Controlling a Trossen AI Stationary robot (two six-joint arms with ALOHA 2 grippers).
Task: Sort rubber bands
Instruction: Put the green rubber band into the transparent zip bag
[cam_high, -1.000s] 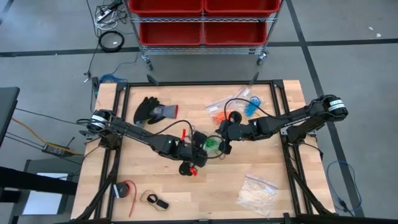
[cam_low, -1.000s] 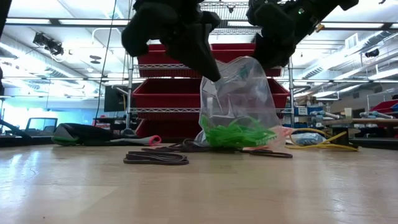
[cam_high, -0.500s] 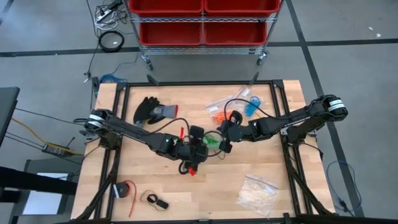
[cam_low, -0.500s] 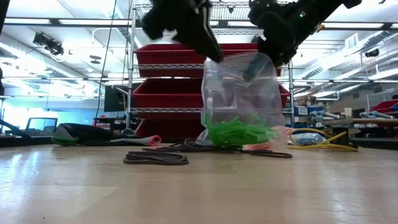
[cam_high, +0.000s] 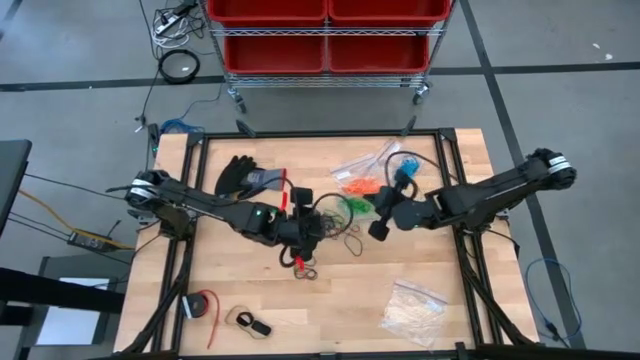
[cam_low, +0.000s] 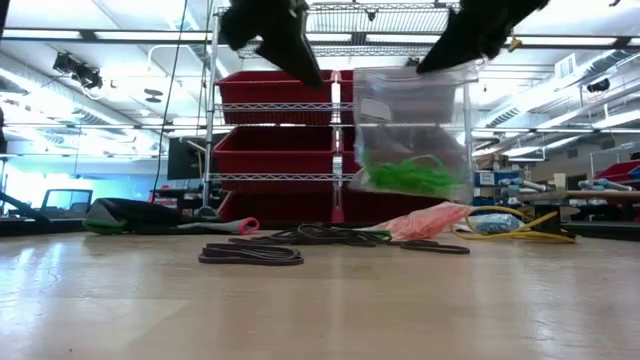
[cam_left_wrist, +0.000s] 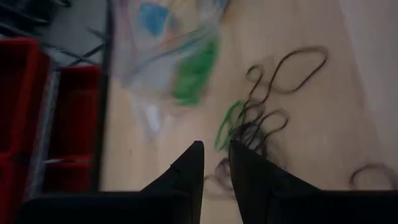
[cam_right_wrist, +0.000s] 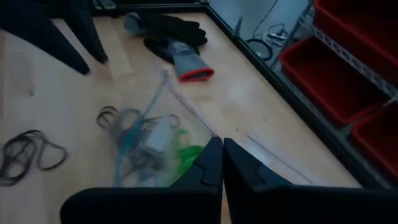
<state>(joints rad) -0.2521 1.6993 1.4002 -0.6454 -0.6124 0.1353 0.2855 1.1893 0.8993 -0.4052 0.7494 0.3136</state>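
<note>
Two grippers: both above mid-table.
Right gripper (cam_right_wrist: 222, 163): fingers clenched on the rim of a clear bag (cam_low: 412, 135), lifted off the table (cam_high: 420, 270).
Bag contents: green rubber bands (cam_low: 408, 174) bunched at the bottom.
Left gripper (cam_left_wrist: 214, 163): fingers slightly parted, grasping nothing.
Loose bands: dark rubber bands (cam_left_wrist: 268, 111) tangled on the wood below the left gripper.
Glove (cam_high: 245, 176): near the left arm.

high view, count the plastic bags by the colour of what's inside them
bag of green rubber bands: 1
bag of orange rubber bands: 1
bag of blue rubber bands: 1
bag of whitish pieces: 1
total: 4
</note>
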